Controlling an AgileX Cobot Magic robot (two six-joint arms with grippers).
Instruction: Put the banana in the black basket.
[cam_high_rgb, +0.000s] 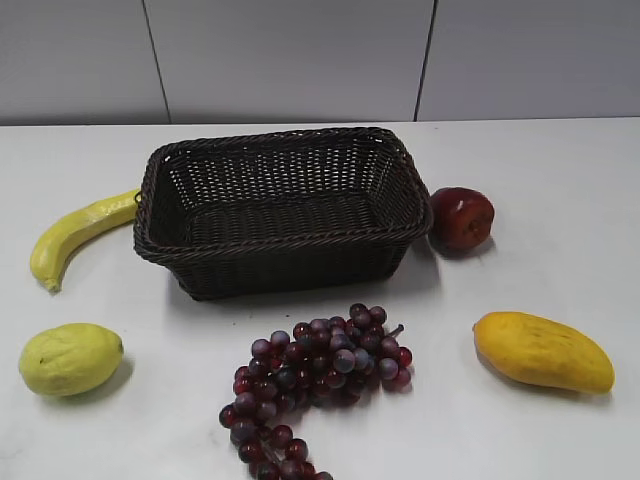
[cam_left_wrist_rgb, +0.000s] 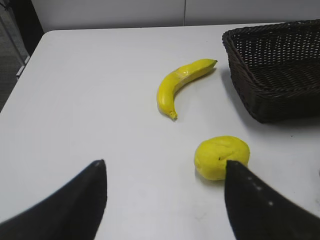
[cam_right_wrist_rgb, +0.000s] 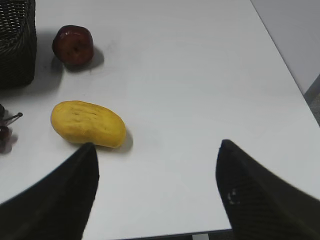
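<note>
The banana (cam_high_rgb: 78, 236) lies on the white table just left of the black basket (cam_high_rgb: 283, 240), its far tip close to the basket's left wall. In the left wrist view the banana (cam_left_wrist_rgb: 181, 84) lies ahead of my left gripper (cam_left_wrist_rgb: 164, 163), with the basket (cam_left_wrist_rgb: 280, 75) at the right. The left gripper is open and empty, well short of the banana. My right gripper (cam_right_wrist_rgb: 156, 145) is open and empty over bare table near the front right edge. The basket is empty. Neither gripper shows in the exterior view.
A round yellow-green fruit (cam_high_rgb: 70, 358) lies front left, by the left gripper's right finger (cam_left_wrist_rgb: 221, 156). A bunch of purple grapes (cam_high_rgb: 312, 374) lies before the basket. A mango (cam_high_rgb: 542, 350) and a red apple (cam_high_rgb: 462, 217) lie at the right.
</note>
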